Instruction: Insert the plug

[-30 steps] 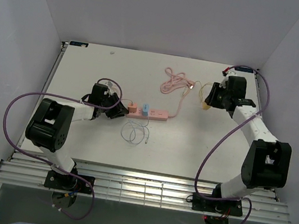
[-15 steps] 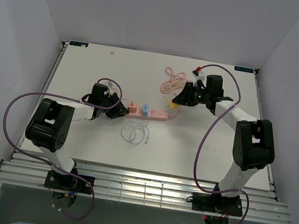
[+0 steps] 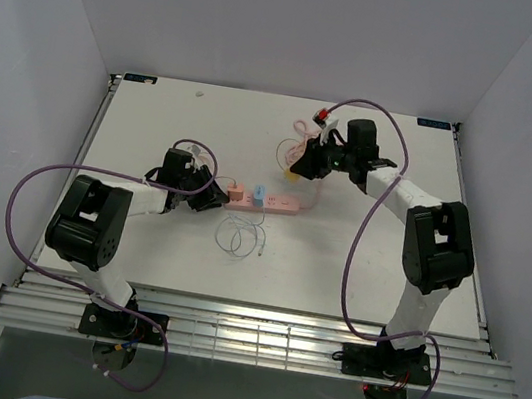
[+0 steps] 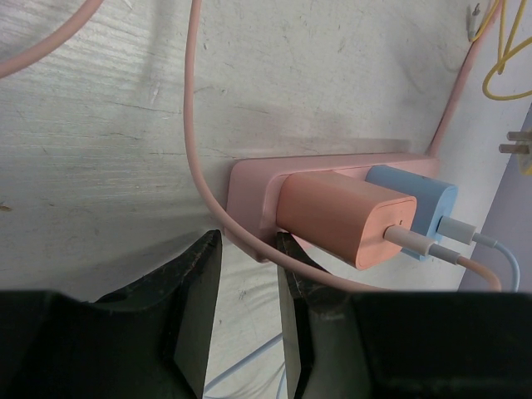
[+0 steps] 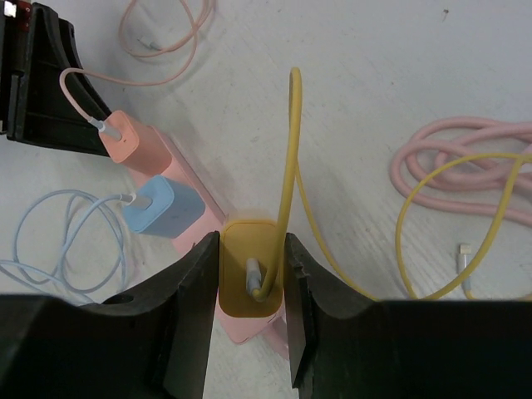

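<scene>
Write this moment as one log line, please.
right pincer: grips yellow plug over pink power strip | left pincer: at strip's other end | orange plug, blue plug: seated

Bright, even, diffuse light from overhead. The white matte tabletop (image 3: 155,131) shows no glare. There's a soft, short shadow along the pink plastic power strip (image 4: 253,199). The overhead view is sharp. In the wrist views, the black left gripper fingers (image 4: 195,316) and black right gripper fingers (image 5: 191,324) are dark and blurred, and the yellow square charger plug (image 5: 249,249) is slightly soft.
</scene>
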Controlling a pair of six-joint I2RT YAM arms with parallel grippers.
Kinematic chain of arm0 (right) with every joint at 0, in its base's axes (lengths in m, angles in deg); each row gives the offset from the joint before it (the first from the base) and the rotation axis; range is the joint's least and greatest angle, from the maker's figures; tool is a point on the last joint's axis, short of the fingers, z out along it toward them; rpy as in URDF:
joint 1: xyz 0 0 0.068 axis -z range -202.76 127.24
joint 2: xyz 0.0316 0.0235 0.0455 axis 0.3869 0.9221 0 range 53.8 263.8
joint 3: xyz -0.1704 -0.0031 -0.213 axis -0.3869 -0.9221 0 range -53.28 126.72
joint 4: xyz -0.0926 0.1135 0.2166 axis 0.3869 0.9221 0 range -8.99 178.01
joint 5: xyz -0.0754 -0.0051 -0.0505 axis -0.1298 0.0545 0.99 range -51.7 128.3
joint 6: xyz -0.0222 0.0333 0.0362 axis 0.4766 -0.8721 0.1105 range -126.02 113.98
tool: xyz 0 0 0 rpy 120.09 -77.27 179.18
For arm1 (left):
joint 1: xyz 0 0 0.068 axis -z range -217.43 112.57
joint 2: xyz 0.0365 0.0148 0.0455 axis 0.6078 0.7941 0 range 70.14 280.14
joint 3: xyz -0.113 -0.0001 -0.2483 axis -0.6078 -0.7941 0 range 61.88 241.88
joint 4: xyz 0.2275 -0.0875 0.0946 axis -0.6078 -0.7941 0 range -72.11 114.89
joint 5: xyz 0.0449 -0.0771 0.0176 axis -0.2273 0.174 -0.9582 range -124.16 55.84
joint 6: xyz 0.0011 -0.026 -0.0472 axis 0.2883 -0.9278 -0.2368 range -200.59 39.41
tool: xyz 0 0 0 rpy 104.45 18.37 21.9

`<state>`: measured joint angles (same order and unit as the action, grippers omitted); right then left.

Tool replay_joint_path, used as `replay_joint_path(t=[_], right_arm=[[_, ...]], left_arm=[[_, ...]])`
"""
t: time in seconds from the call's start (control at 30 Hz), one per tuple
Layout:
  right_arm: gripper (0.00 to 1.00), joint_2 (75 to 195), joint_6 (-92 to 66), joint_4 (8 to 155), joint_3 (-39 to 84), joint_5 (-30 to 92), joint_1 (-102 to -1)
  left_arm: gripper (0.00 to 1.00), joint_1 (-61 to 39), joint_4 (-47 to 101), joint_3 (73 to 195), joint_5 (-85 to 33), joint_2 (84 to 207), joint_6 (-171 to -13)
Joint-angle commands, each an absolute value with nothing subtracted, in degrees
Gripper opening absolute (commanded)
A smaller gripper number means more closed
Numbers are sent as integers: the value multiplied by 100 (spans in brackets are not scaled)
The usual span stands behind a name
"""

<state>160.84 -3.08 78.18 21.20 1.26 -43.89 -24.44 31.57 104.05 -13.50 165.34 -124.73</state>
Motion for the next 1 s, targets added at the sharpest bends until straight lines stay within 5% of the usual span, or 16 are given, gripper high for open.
replay_joint_path(t=[0.0, 0.53, 0.97], right_arm=[[8, 16226, 311, 7882, 2512, 6, -4464], [8, 16648, 3025, 9444, 3118, -529, -4913], [8, 16841, 3748, 10123, 3514, -635, -5168]], left_arm=[[43, -2398, 3025, 10477, -1403, 16629, -12349], [42, -2398, 2990, 10521, -1395, 16726, -12269], [42, -2398, 2999, 10547, -1386, 16787, -12252]])
